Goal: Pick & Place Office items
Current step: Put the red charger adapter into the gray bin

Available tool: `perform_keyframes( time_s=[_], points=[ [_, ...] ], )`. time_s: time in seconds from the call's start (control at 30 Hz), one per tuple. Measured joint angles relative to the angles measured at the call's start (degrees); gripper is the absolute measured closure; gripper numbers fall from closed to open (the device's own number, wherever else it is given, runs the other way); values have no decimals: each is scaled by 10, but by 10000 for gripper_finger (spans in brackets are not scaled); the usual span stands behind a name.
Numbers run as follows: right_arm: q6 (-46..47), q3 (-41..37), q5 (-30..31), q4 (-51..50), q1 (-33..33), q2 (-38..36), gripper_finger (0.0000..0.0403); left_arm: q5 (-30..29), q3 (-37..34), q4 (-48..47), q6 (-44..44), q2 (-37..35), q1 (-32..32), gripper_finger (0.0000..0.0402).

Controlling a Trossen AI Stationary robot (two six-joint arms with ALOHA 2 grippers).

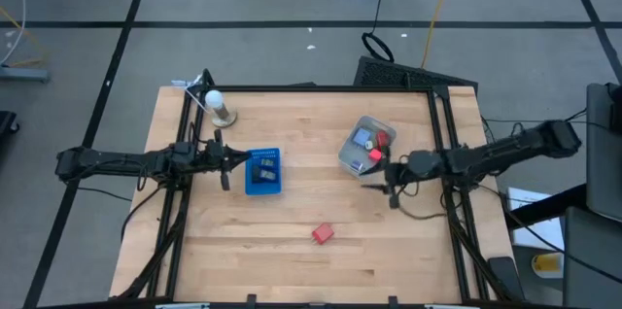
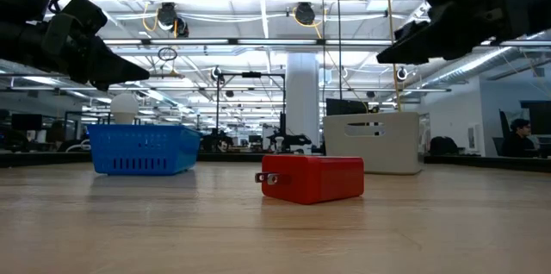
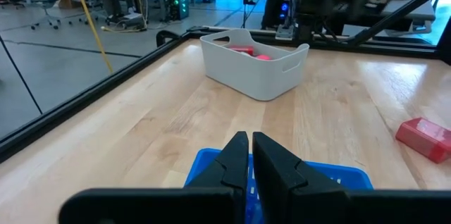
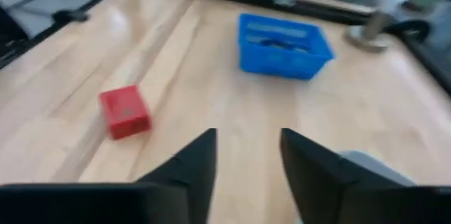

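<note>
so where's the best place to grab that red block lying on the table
Probably from straight above, fingers across its two long flat sides. The red block lies flat and alone on the bare table, low and boxy, with a small prong end in the low view. The open right gripper is nearest.

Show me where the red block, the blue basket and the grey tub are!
red block (image 2: 312,177), low view, on its front face.
blue basket (image 4: 285,54), right wrist view, on its near wall.
grey tub (image 3: 248,76), left wrist view, on its outer side wall.
</note>
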Motion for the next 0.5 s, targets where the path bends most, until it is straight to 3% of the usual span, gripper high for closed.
perform_keyframes(
  time_s=[0.2,0.3,0.4,0.5],
  points=[
    [-31,81,5,-1,69,119,135,1,0,-5,-9,0,0,376],
    [-29,129,53,-3,96,168,83,1,0,-14,-11,0,0,376],
    [-18,178,71,-36,107,205,51,1,0,-15,-12,0,0,376],
    [-15,230,28,-67,107,245,41,1,0,-15,-12,0,0,376]
  ],
)
